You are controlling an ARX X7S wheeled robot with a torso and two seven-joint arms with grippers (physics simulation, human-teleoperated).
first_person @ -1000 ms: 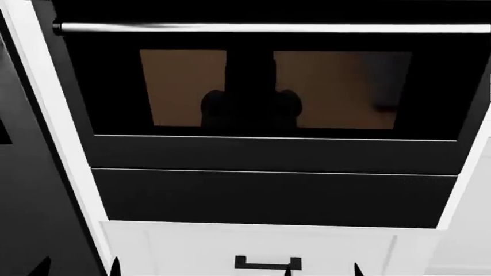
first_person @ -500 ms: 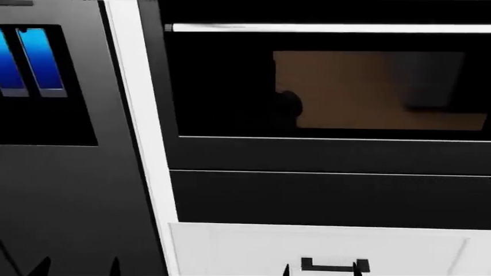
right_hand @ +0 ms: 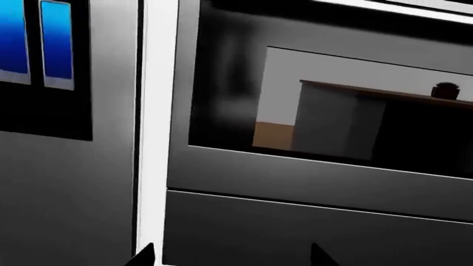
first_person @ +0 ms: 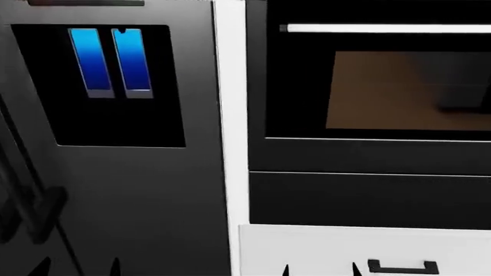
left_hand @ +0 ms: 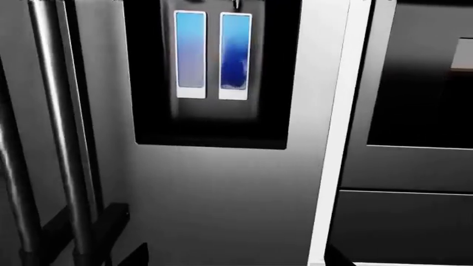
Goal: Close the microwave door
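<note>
Facing fridge door [first_person: 138, 190] and oven door [first_person: 368, 86], end effector states cannot be told.

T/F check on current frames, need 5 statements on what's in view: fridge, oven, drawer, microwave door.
1. The grey fridge door carries a black panel with two blue strips. True.
2. The oven door has a brownish window and a silver bar handle above it. True.
3. The oven sits at the fridge's left in the head view. False: it sits at the right, past a white vertical trim.
4. The drawer below the oven is black with a white handle. False: white drawer, dark handle.
5. An open microwave door is visible in the head view. False: none shows there.
</note>
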